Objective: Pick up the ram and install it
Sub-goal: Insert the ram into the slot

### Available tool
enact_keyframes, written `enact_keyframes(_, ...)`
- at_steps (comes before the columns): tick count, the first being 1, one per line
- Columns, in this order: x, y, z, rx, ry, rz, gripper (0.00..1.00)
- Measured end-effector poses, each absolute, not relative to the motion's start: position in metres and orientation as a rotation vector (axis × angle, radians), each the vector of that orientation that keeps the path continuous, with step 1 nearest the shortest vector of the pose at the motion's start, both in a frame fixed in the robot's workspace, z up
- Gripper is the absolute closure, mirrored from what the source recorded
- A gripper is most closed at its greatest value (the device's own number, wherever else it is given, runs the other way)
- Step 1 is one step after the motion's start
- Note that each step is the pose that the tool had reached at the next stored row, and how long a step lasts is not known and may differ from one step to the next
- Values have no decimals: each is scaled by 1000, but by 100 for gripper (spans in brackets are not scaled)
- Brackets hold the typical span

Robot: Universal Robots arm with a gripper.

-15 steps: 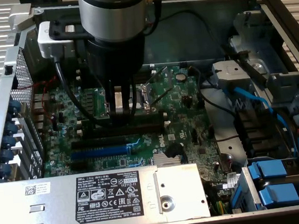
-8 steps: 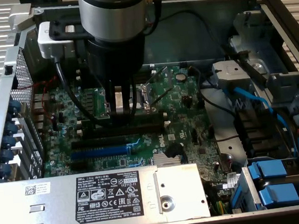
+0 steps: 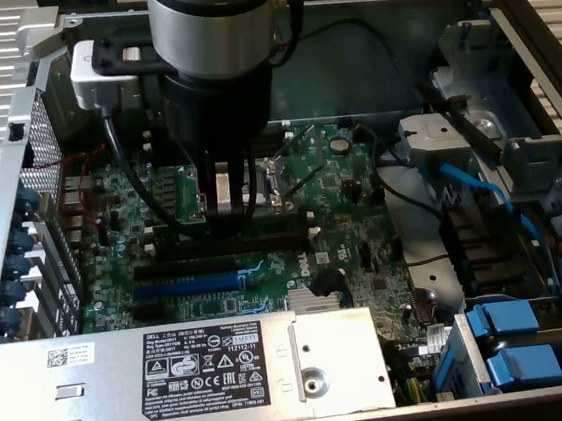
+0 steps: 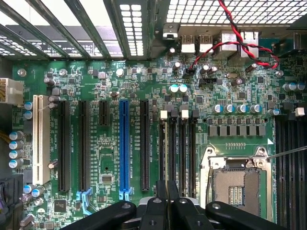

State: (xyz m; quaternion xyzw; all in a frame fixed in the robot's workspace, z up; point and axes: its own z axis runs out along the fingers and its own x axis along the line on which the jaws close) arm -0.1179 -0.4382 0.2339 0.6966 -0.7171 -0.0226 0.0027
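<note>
The arm (image 3: pixel 211 27) is held upright over an open computer case (image 3: pixel 501 6), and the hand (image 3: pixel 226 208) is lowered close to the green motherboard (image 3: pixel 353 223). In the wrist view the fingers (image 4: pixel 156 208) are drawn close together and are clamped on a thin dark edge, taken to be the ram (image 4: pixel 168 188), which is seen end-on. Because of that, its green board, chips and label cannot be made out.

The ram is held upright and in line with the long black memory slots (image 4: pixel 182 153), directly above the middle of their length. Whether its lower edge is touching a slot, or which slot it is over, cannot be told.

The processor socket (image 4: pixel 237 187) is found just beside the slots on one side, and a blue expansion slot (image 4: pixel 124 143) is set among black ones on the other side, well apart from the hand. A twisted red and black wire (image 4: pixel 240 38) is draped over the board near the rear ports. In the exterior view a grey metal cover with a printed label (image 3: pixel 197 365) is seen along the near edge of the case.
</note>
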Motion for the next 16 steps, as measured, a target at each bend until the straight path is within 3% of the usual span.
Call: enact_keyframes(16,-118,-437,233,2184,-2249,-71,88)
